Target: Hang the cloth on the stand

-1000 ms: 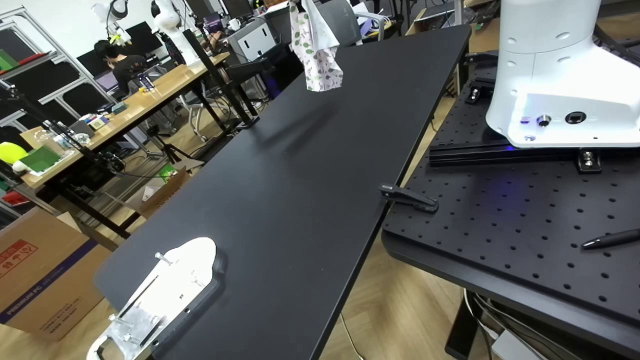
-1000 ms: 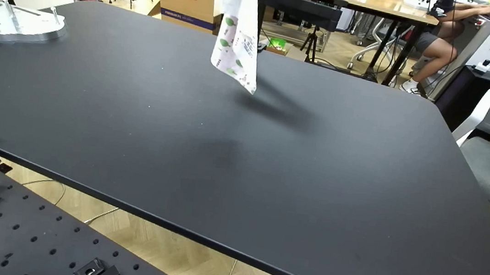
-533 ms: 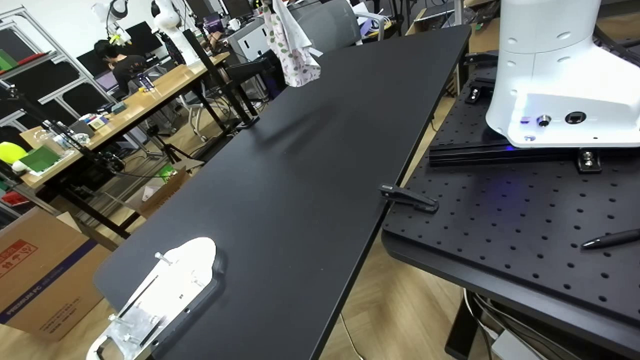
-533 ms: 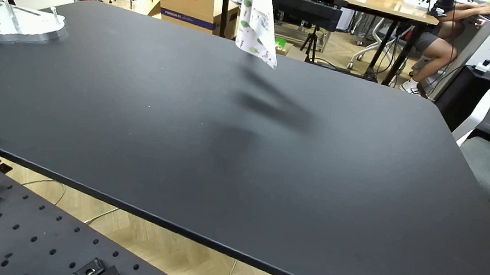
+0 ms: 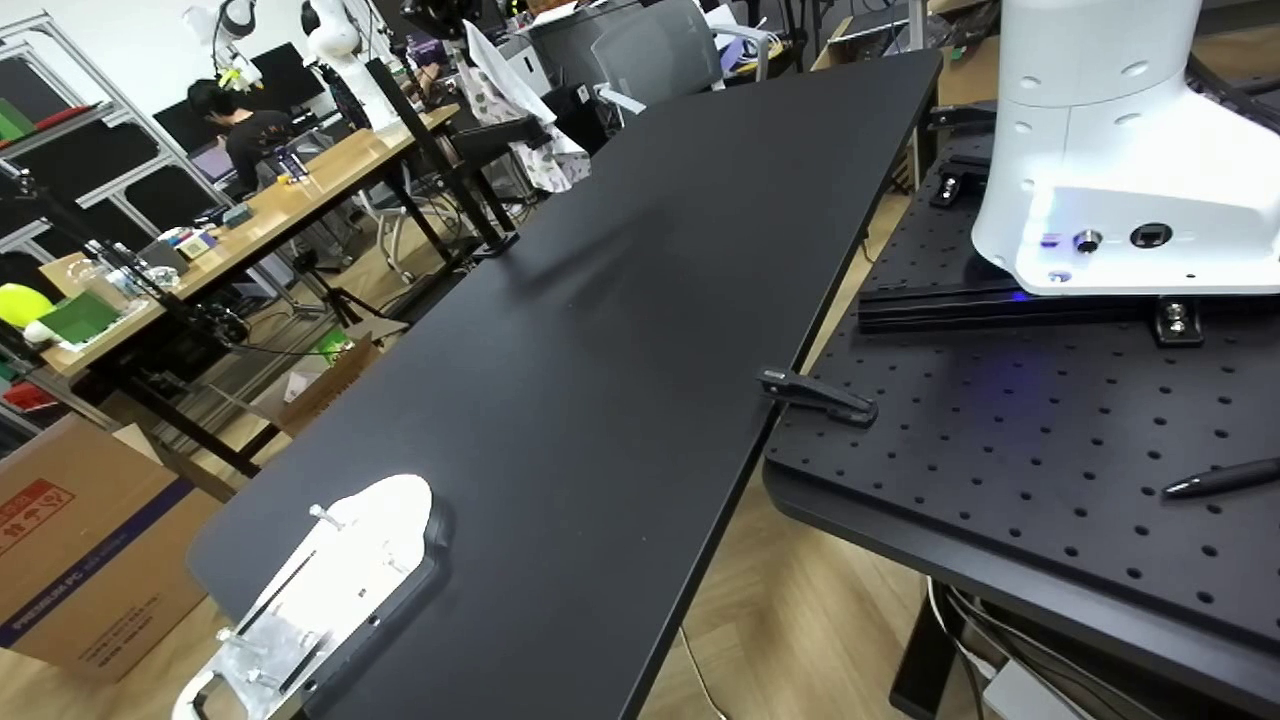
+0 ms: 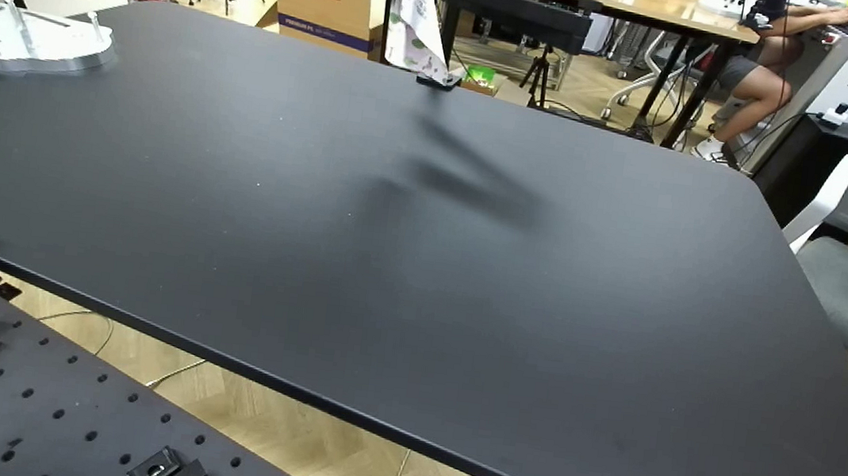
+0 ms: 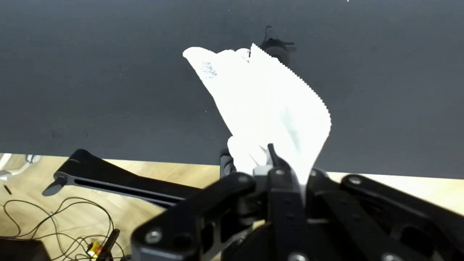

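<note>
While the tool (image 7: 299, 178) pinches the cloth (image 7: 264, 98), both have moved closer to the black stand (image 6: 521, 16).

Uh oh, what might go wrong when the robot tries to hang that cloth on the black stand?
The cloth might miss the stand and drop to the floor, because the stand is at the edge of the table. The gripper might bump the stand: its side arm looks close by in the wrist view. And the cloth hangs in loose folds, so it might slide off when let go.
</note>
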You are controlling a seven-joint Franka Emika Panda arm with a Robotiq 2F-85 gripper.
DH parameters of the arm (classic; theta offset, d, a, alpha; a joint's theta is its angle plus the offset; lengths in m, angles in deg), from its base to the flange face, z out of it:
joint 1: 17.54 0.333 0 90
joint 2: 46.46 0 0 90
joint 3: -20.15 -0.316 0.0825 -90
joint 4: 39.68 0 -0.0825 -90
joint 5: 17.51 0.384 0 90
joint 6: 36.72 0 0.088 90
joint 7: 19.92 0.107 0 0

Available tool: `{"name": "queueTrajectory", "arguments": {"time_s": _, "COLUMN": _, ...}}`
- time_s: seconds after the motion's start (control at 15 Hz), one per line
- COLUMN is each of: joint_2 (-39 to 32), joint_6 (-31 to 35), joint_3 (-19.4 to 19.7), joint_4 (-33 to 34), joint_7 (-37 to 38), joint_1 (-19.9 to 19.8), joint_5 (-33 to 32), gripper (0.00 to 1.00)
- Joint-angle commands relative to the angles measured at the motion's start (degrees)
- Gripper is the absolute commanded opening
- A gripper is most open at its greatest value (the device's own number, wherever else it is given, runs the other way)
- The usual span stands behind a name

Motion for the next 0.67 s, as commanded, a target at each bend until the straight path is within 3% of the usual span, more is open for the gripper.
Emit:
{"name": "queueTrajectory", "arguments": {"time_s": 0.0, "joint_2": -4.06, "joint_6": -1.81, "joint_3": -0.06, "joint_4": 7.56, "joint_7": 3.37, "joint_1": 1.22, "joint_5": -0.46, "gripper": 0.0}}
{"name": "queueTrajectory", "arguments": {"time_s": 0.33, "joint_2": -6.37, "joint_6": -2.81, "joint_3": -0.56, "joint_4": 11.89, "joint_7": 3.49, "joint_1": 2.77, "joint_5": -0.06, "gripper": 0.0}}
{"name": "queueTrajectory", "arguments": {"time_s": 0.6, "joint_2": -6.88, "joint_6": -2.59, "joint_3": -0.47, "joint_4": 10.15, "joint_7": 5.06, "joint_1": 3.22, "joint_5": 0.67, "gripper": 0.0}}
